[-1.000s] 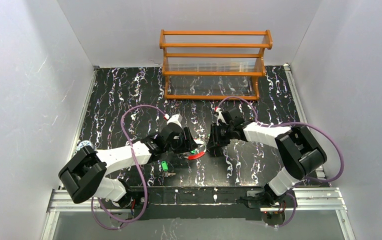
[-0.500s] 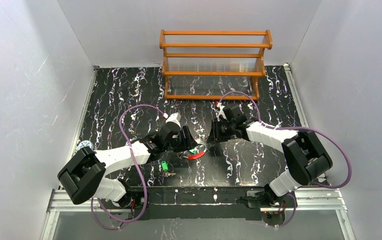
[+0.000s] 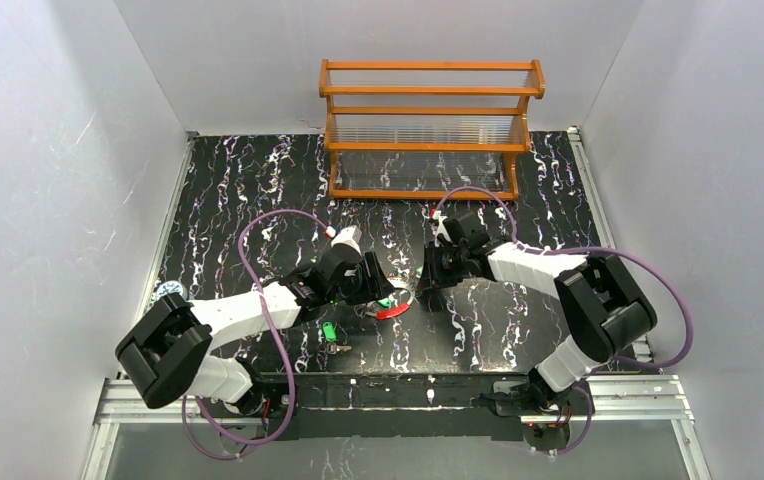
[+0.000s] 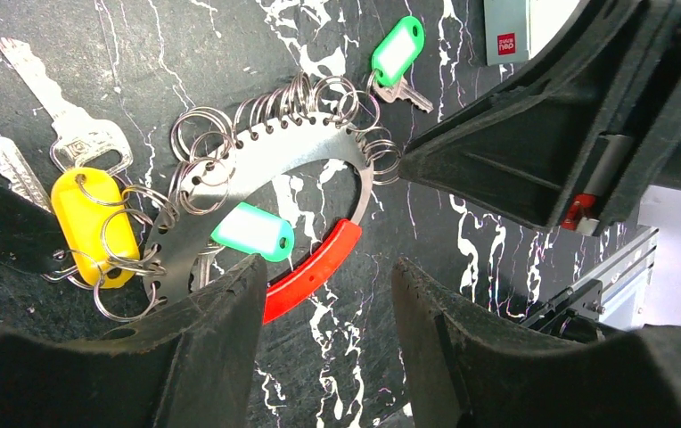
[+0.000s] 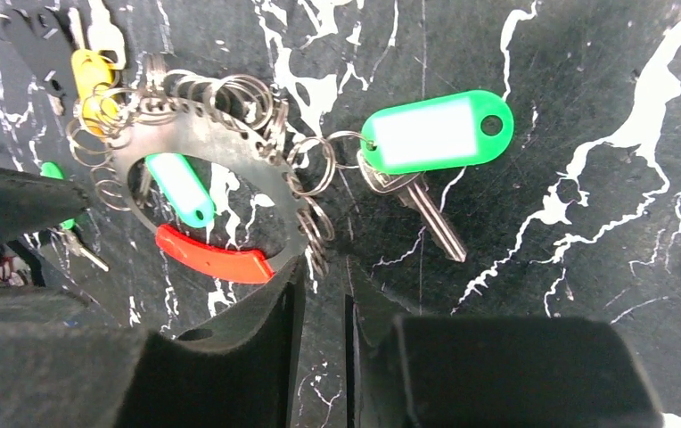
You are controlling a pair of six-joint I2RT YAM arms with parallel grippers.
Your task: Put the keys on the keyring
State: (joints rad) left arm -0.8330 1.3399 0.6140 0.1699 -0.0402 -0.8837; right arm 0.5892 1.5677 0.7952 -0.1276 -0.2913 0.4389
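Right pincer (image 5: 322, 276) narrowed to a slit at the oval steel-and-red keyring (image 5: 221, 134), grip impossible to tell; left pincer (image 4: 330, 267) half open beside it.

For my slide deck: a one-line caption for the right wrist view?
Right end effector above a metal keyring; green-tagged key beside it on marbled table.

In the top view we find the desk (image 3: 258, 180) filling the middle of the frame, with a rack (image 3: 428, 130) standing at its far edge, upper centre. The keyring (image 3: 394, 306) lies on the desk at frame centre, between the left hand (image 3: 376, 287) on its left and the right hand (image 3: 424, 290) on its right. A lone key (image 3: 330, 333) lies below and left of the ring, nearer the front edge. In the left wrist view we see a tagged key (image 4: 397, 53) just beyond the ring at upper centre, a second tag (image 4: 252, 230) inside the loop, a third tag (image 4: 87, 218) at its left end, and a box (image 4: 506, 27) at the top edge.
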